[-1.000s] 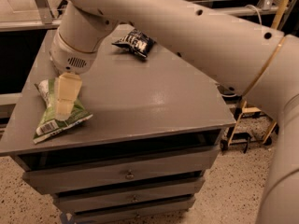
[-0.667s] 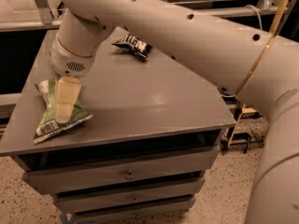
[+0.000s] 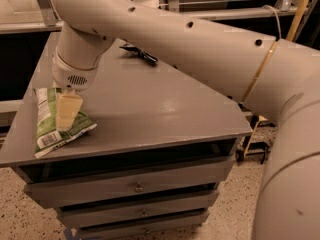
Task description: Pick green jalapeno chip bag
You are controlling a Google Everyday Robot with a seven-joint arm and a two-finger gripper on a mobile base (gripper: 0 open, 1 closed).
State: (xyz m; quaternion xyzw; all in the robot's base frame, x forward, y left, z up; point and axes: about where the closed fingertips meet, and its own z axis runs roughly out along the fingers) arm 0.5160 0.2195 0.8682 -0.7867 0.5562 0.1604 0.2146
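The green jalapeno chip bag (image 3: pixel 54 128) lies crumpled near the front left corner of the grey cabinet top (image 3: pixel 160 109), with its white barcode label toward the front edge. My gripper (image 3: pixel 66 111) points down from the arm's round wrist (image 3: pixel 75 69) and sits right on the middle of the bag, covering part of it. I cannot see whether it is touching or gripping the bag.
A dark navy chip bag (image 3: pixel 141 55) lies at the back of the top, partly hidden by my arm. The arm (image 3: pixel 200 44) crosses the view from the right. Drawers (image 3: pixel 135 186) sit below the top, and speckled floor lies around the cabinet.
The arm has swung a little further left and lower over the table and now hides more of the dark bag. The gripper stays over the green bag, which has shifted slightly and changed shape.
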